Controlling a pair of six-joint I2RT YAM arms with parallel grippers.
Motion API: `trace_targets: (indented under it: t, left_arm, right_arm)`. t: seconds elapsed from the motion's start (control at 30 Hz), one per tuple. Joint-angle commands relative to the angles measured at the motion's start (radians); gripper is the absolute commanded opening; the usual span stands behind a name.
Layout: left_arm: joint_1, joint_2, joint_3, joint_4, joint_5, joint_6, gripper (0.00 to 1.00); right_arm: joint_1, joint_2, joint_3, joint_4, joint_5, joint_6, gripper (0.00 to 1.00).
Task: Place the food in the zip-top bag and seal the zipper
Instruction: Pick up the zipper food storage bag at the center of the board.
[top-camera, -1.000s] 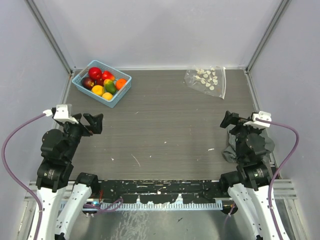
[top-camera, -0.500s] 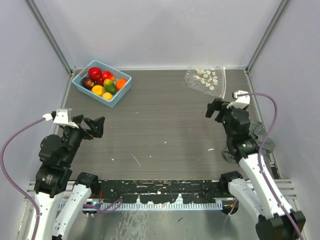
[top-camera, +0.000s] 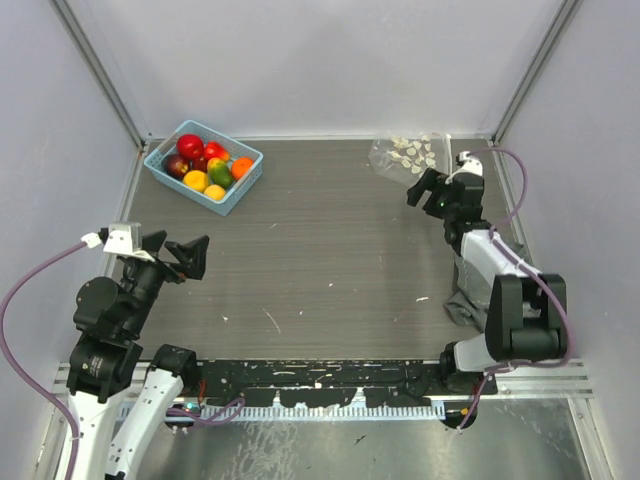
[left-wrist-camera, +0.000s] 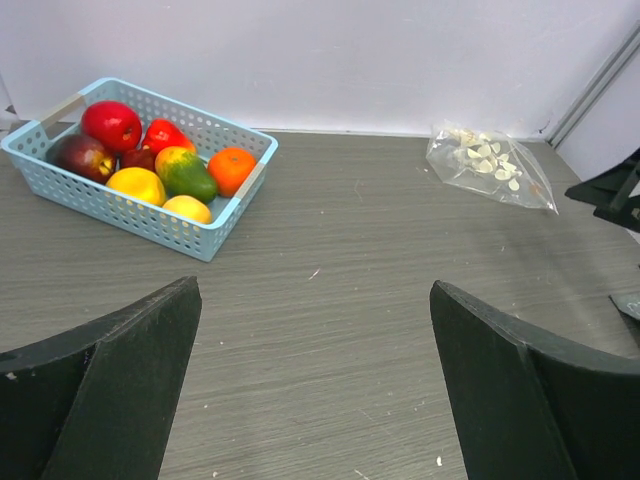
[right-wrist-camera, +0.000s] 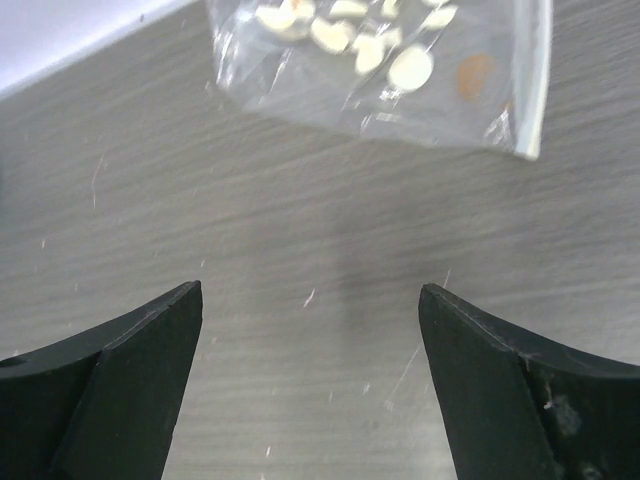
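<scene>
arms (top-camera: 100, 320): black joints, white links | cables (top-camera: 45, 260): purple

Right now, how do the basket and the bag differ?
The basket is a light-blue lattice tub; the bag is clear, crinkly, flat. The basket holds the fruits; the bag holds none, only white flecks. The basket sits far left, well off the open left gripper; the bag far right, just ahead of the open right gripper. Both rest on the table by the back wall, ungripped.
</scene>
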Motion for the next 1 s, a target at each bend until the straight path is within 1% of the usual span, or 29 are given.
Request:
trace_targets:
  t: [0.0, 0.17, 0.3, 0.43, 0.47, 0.7, 0.9, 0.97]
  left_arm:
    - [-0.002, 0.015, 0.0, 0.071, 0.02, 0.02, 0.98]
    - [-0.003, 0.037, -0.001, 0.077, 0.057, 0.029, 0.98]
    - [-0.003, 0.067, 0.002, 0.075, 0.071, 0.033, 0.98]
    - [-0.002, 0.087, 0.004, 0.07, 0.097, 0.046, 0.98]
    - [-0.001, 0.089, 0.005, 0.072, 0.108, 0.048, 0.98]
    - [0.006, 0.116, 0.006, 0.075, 0.144, 0.054, 0.98]
    - [0.007, 0.13, 0.006, 0.08, 0.175, 0.057, 0.98]
    - [0.007, 0.133, 0.007, 0.08, 0.177, 0.058, 0.98]
  right_arm:
    - [-0.117, 0.13, 0.128, 0.198, -0.133, 0.071, 0.91]
    - [-0.228, 0.302, 0.201, 0.309, -0.215, 0.147, 0.87]
    - [-0.278, 0.449, 0.3, 0.334, -0.268, 0.19, 0.84]
    - [-0.31, 0.565, 0.389, 0.358, -0.299, 0.224, 0.83]
    - [-0.317, 0.596, 0.412, 0.366, -0.334, 0.235, 0.83]
    - [-0.333, 0.746, 0.526, 0.373, -0.458, 0.278, 0.81]
    - [-0.335, 0.827, 0.543, 0.421, -0.493, 0.344, 0.79]
    - [-0.334, 0.846, 0.557, 0.429, -0.506, 0.352, 0.76]
